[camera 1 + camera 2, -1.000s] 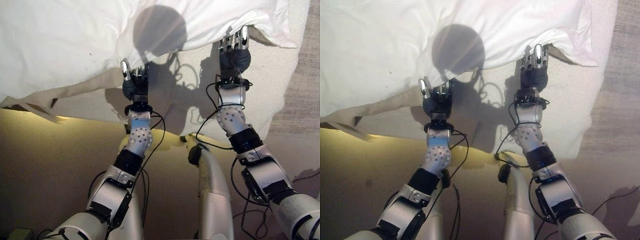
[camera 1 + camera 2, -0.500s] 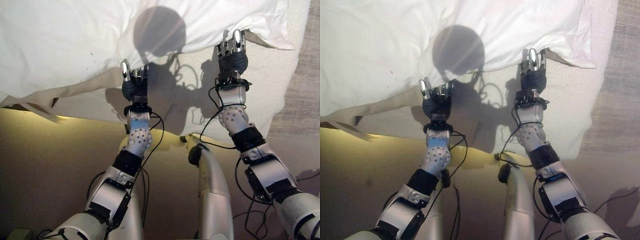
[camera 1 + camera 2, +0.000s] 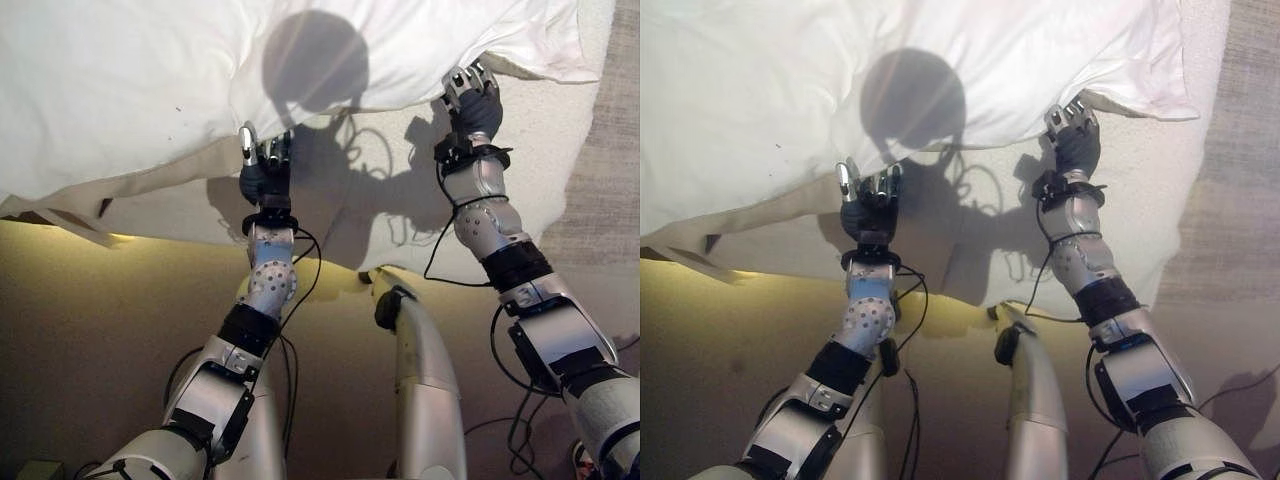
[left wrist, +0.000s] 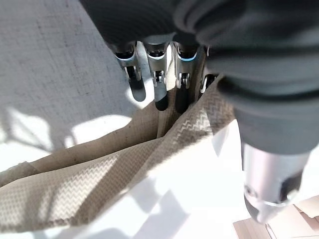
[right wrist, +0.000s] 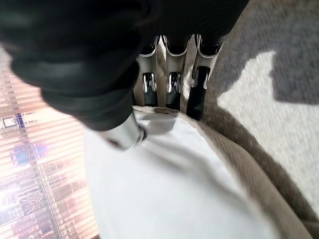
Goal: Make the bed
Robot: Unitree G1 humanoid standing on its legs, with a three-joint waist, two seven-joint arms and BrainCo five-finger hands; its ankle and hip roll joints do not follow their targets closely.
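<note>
A white duvet [image 3: 150,80] with a beige woven hem [image 4: 99,189] lies rumpled over the far part of the cream mattress [image 3: 380,190]. My left hand [image 3: 265,168] is at the hem near the middle. Its fingers [image 4: 157,87] reach under the beige edge and its thumb [image 4: 269,174] lies over the white top. My right hand [image 3: 476,100] is at the duvet's edge further right. Its fingers [image 5: 172,87] curl under the hem and its thumb [image 5: 124,132] presses on the white cloth.
The mattress's near edge [image 3: 330,262] runs across just below my wrists, with a lit strip [image 3: 120,237] under it at the left. A carpeted floor [image 3: 610,150] shows past the bed's right side. The duvet's corner [image 3: 560,70] hangs out at the upper right.
My right hand has moved down and turned at the hem, and its fingers have gone from straight to curled on the edge. The left hand has stayed at the hem.
</note>
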